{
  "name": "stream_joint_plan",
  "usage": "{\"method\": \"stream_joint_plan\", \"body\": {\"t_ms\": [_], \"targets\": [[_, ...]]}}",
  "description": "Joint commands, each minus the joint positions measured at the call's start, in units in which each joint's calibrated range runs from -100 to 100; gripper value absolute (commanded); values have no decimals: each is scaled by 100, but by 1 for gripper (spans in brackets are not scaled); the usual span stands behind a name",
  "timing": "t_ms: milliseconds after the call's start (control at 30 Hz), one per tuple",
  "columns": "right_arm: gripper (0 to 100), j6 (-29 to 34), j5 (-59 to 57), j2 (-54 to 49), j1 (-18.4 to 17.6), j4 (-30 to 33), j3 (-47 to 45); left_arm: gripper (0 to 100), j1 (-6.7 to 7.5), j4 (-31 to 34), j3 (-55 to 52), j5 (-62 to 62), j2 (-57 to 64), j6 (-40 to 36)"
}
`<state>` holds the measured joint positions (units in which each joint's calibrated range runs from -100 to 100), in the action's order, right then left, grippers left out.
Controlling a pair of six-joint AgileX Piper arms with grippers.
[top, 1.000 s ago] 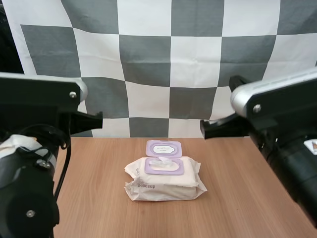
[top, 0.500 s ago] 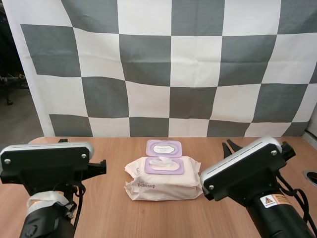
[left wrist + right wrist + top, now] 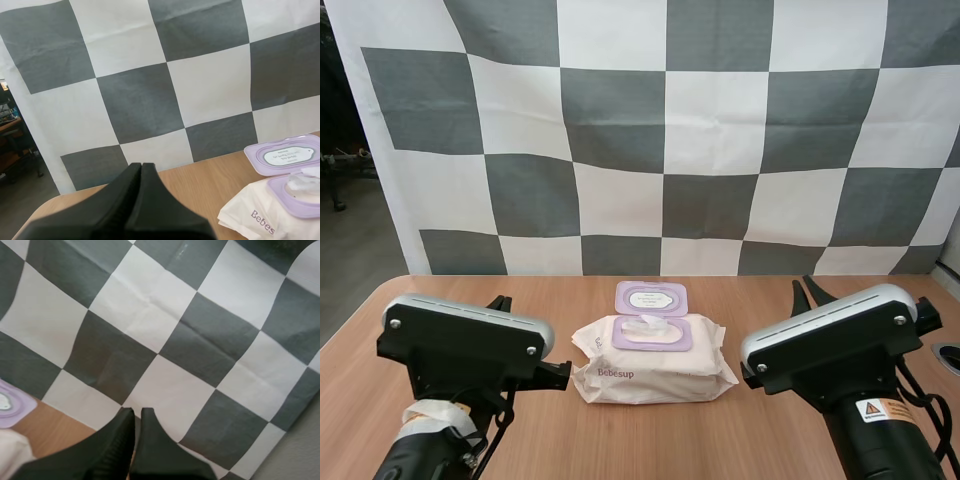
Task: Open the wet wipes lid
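A white wet wipes pack (image 3: 650, 368) lies in the middle of the wooden table (image 3: 760, 300). Its purple lid (image 3: 651, 299) is flipped back and sits tilted behind the opening, where a wipe (image 3: 642, 327) pokes up. My left gripper (image 3: 500, 301) sits low at the left of the pack, my right gripper (image 3: 807, 290) low at its right; neither touches it. In the left wrist view the left gripper (image 3: 141, 167) is one shut dark wedge, with the pack (image 3: 260, 217) and the lid (image 3: 286, 155) off to one side. The right gripper (image 3: 134, 413) is slightly open and empty, beside the lid (image 3: 9, 407).
Bare tabletop (image 3: 550, 295) surrounds the pack on all sides. A small round fitting (image 3: 950, 356) sits at the table's right edge. Both arm bodies take up the near corners of the table.
Both arms have come down from high in front of the camera to low positions on either side of the pack. The pack has not moved and its lid stays open.
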<state>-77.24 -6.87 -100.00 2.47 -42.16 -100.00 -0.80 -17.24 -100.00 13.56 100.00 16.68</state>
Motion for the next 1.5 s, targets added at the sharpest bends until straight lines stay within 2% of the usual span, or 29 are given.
{"method": "stream_joint_plan", "body": {"t_ms": [0, 33, 133, 400, 500, 633, 800, 833, 967, 1167, 1467], "targets": [[5, -11, -1016, 0, -6, 310, 0, 0, 52, 1, 0, -5, 0, -4], [4, -11, -1016, 0, -6, 753, 0, 0, 71, 1, 0, -5, 0, -4], [3, -1, -1116, 0, -6, 1339, 0, 0, 71, 1, 0, -5, 0, -4], [3, 980, -2715, 0, -6, 1351, 0, 0, 71, 1, 0, -5, 0, -4], [3, 1276, -2720, 0, -6, 1351, 0, 0, 71, 1, 0, -5, 0, -4], [3, 2418, -2652, 0, -6, 1354, 0, 0, 71, 438, 0, -5, 0, -4], [3, 3078, -2248, 0, -8, 1258, 0, 0, 71, 618, 0, 109, 0, -56], [3, 3173, -2083, 0, -25, 1098, 0, 0, 71, 626, 0, 275, 0, -312], [3, 3184, -1811, 0, -52, 772, 0, 0, 71, 1324, 0, 1582, 0, -1599], [3, 3184, -1811, 0, -105, 772, 0, 0, 71, 1813, 0, 1588, 0, -2918], [3, 3105, -2406, 0, -139, 884, 0, 0, 71, 1882, 0, 1605, 0, -2972]]}}
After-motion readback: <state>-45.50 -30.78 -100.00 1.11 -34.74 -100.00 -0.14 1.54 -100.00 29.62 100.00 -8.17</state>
